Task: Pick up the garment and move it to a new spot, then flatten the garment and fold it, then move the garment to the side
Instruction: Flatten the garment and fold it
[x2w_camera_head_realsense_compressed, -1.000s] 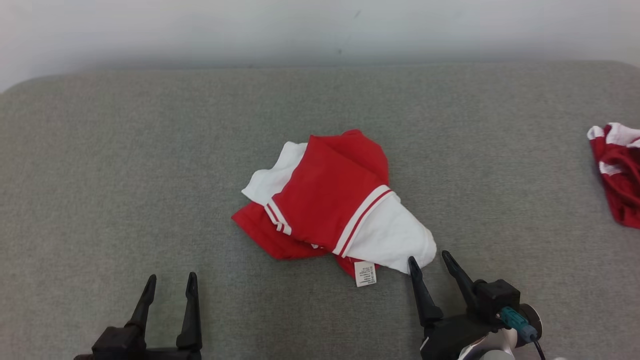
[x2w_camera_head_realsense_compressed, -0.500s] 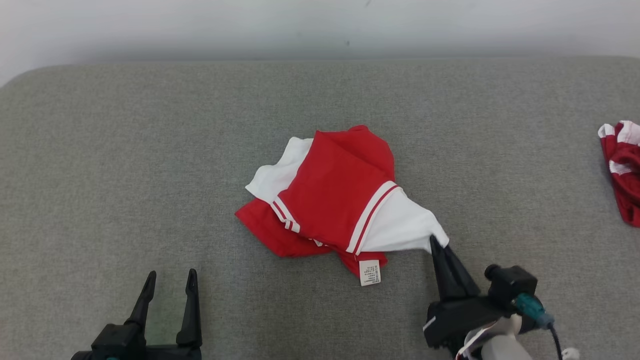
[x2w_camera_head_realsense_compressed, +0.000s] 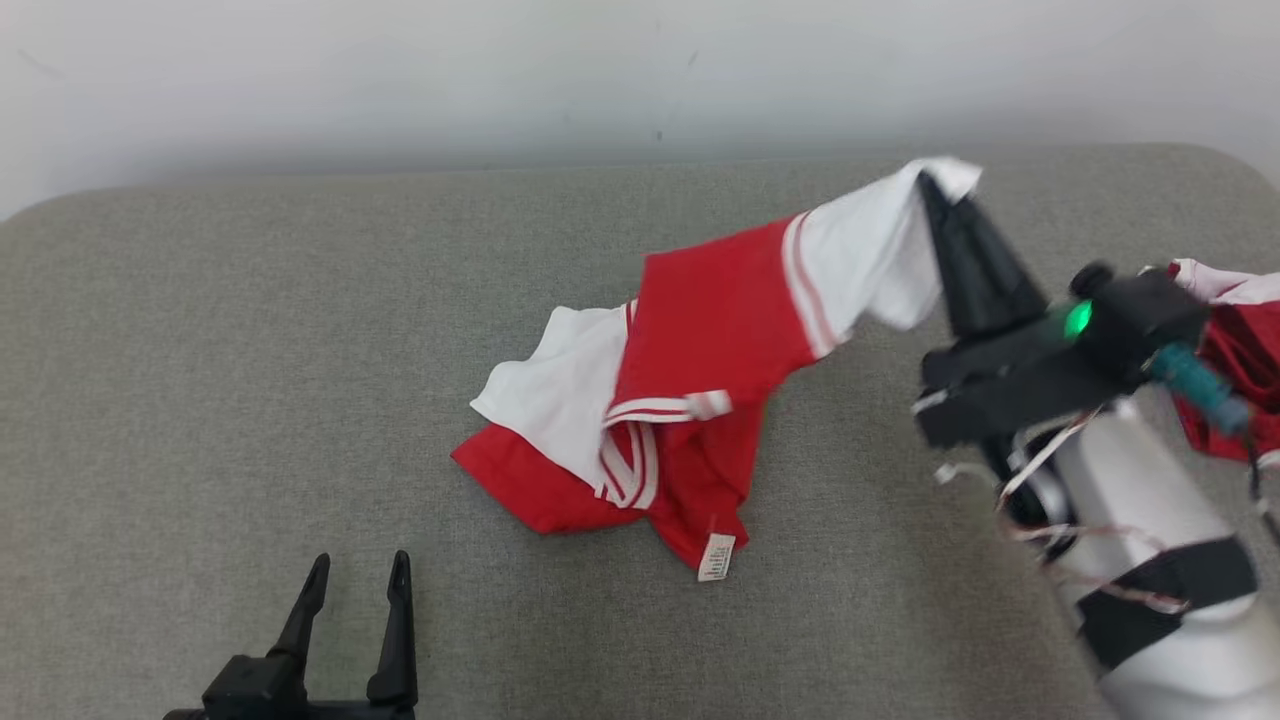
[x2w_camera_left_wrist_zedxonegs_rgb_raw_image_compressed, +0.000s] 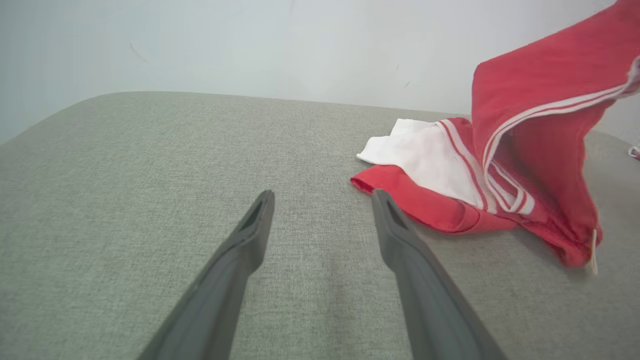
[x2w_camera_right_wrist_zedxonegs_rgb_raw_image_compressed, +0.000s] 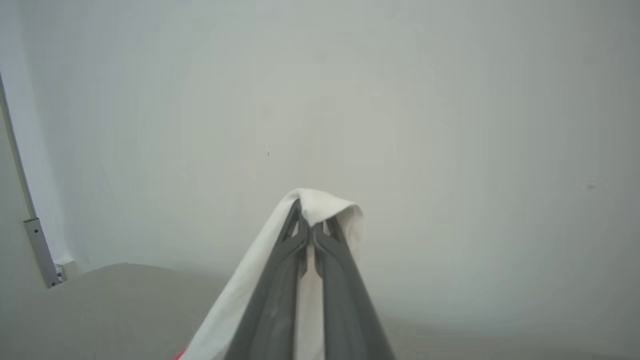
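Right gripper (x2w_camera_head_realsense_compressed: 935, 190) pinches lifted garment (x2w_camera_head_realsense_compressed: 700, 330) corner

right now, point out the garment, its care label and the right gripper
garment (x2w_camera_head_realsense_compressed: 700, 330): head view, on its red middle panel
care label (x2w_camera_head_realsense_compressed: 716, 557): head view, on the white tag's middle
right gripper (x2w_camera_head_realsense_compressed: 930, 188): head view, at its shut fingertips, pinching the garment's white corner

The garment (x2w_camera_head_realsense_compressed: 640, 430) lies mid-table (x2w_camera_head_realsense_compressed: 200, 350), with its right corner raised and pinched in the right gripper (x2w_camera_head_realsense_compressed: 932, 190). The left gripper (x2w_camera_head_realsense_compressed: 357, 575) sits front-left (well apart from it). Partly behind the right gripper, at the table's right edge, lies seemingly another garment (x2w_camera_head_realsense_compressed: 1235, 320).
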